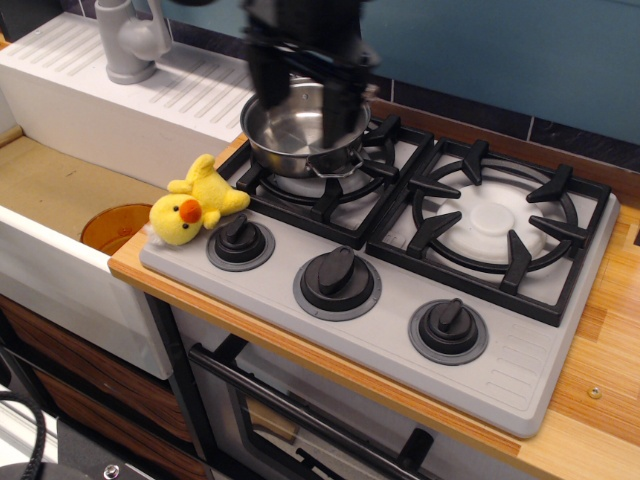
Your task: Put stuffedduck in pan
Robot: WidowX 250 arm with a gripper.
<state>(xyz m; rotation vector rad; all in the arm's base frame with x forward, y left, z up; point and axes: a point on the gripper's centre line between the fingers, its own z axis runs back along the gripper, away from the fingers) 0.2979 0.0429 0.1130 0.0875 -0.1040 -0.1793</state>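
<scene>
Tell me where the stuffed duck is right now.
The stuffedduck lies at the stove's front left corner, beside the leftmost knob and next to the sink, in front and left of the pan.

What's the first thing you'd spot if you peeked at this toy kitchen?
Probably the stuffedduck, bright yellow with an orange beak, lying at the stove's left front corner beside the leftmost knob. Next, the shiny pan on the back-left burner, with the dark, blurred gripper hanging right over it, jaws apart.
</scene>
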